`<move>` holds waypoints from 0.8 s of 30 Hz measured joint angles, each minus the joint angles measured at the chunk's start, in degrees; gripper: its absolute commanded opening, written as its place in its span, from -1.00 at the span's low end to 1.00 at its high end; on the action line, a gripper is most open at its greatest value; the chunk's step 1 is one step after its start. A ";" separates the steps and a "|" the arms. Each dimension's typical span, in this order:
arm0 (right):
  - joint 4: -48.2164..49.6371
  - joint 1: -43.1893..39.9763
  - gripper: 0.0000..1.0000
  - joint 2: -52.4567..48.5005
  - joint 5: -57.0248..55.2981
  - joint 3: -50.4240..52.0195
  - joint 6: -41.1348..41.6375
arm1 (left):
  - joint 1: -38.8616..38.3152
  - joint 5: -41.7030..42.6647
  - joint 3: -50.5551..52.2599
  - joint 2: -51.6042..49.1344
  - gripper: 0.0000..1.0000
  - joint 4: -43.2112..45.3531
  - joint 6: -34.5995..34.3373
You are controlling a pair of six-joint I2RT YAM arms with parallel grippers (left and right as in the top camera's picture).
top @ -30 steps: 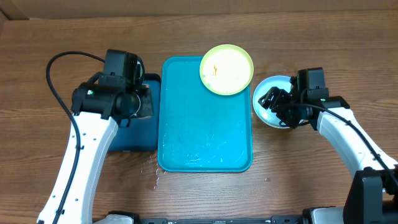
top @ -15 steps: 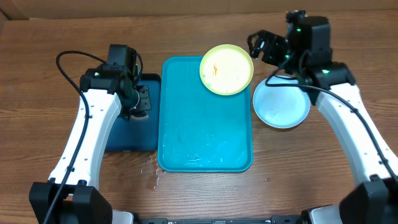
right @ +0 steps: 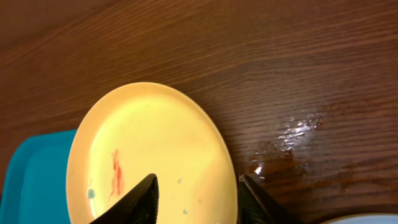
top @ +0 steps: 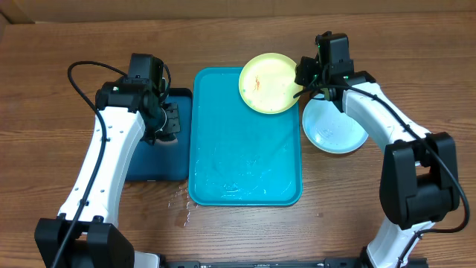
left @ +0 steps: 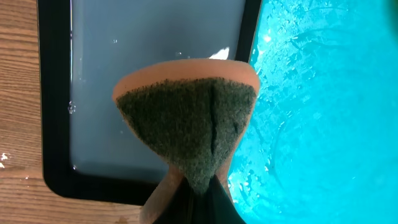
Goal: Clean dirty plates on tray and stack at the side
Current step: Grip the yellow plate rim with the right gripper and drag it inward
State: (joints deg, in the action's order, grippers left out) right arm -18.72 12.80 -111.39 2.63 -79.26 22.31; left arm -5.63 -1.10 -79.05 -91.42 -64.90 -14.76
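A lime-green rimmed plate [top: 271, 83] with an orange-red smear lies over the far right corner of the turquoise tray [top: 245, 164]. It also shows in the right wrist view [right: 149, 149]. My right gripper [top: 306, 74] is open, with its fingers [right: 199, 202] astride the plate's right rim. A light-blue rimmed plate [top: 336, 123] lies on the table right of the tray. I see no second green plate. My left gripper [top: 167, 123] is shut on an orange sponge with a green scouring face [left: 186, 124], held over the dark-blue tray.
The dark-blue black-rimmed tray [top: 160, 164] lies against the turquoise tray's left side and holds water [left: 149, 50]. The turquoise tray's floor is wet [left: 323, 93]. Water drops lie on the wood near its front left corner [top: 182, 205] and beside the green plate [right: 292, 134].
My right gripper rose from the light-blue plate, swung to the far side, then came down at the green plate's right rim. My left arm shifted a little, then held still.
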 measured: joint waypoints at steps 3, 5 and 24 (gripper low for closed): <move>0.35 -0.02 -0.07 -1.36 -0.90 -0.02 -0.07 | 0.00 0.00 0.00 0.00 -0.91 0.02 0.15; 0.72 0.00 -0.07 -2.75 -1.36 -0.02 -0.07 | 0.00 0.00 0.00 0.00 -0.92 0.02 0.15; 1.44 0.00 -0.92 -7.50 -2.03 -0.02 -0.07 | 0.00 -0.04 0.00 0.00 -0.92 0.02 0.15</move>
State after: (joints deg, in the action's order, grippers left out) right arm -17.28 12.80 -118.89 0.60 -79.29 22.24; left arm -5.63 -1.15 -79.05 -91.42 -64.88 -14.61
